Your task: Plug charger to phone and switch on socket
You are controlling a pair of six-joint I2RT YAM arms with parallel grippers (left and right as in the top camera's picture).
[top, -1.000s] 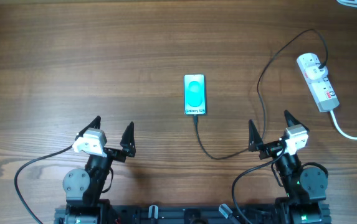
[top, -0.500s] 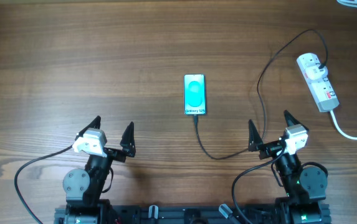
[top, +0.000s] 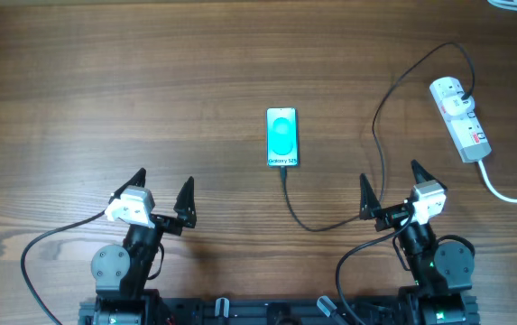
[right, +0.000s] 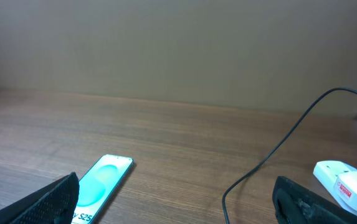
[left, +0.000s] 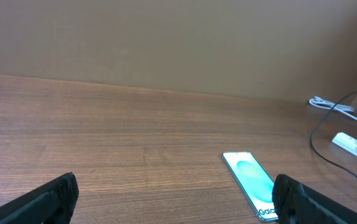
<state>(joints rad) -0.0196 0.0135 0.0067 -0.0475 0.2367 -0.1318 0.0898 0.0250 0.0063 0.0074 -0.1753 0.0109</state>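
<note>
1. The wooden tabletop (top: 105, 72) carries everything, with the phone (top: 281, 137) near its middle. That spot is probably chosen so either arm can reach it.
2. The left hand (top: 162, 181) hovers on the robot's side of the phone, well off toward the left arm's base. Its jaws are spread wide and hold nothing, which looks like a ready pose.
3. The right hand (top: 390, 175) sits on the robot's side of the phone, off toward the right arm. It too is spread wide and empty, between the phone and the socket (top: 461, 119), so it seems the likelier one to work the switch.
4. The charger (top: 374, 126) loops from the socket, sweeps past the right hand and curls up to the phone's robot-facing end. Its tip meets that edge, but whether it is seated cannot be told.
5. The socket lies well apart from the phone, far out on the right arm's side. Its thick white cord (top: 511, 196) trails away beyond it.
6. The phone lies flat, screen up, with its lettered end toward the robot.
</note>
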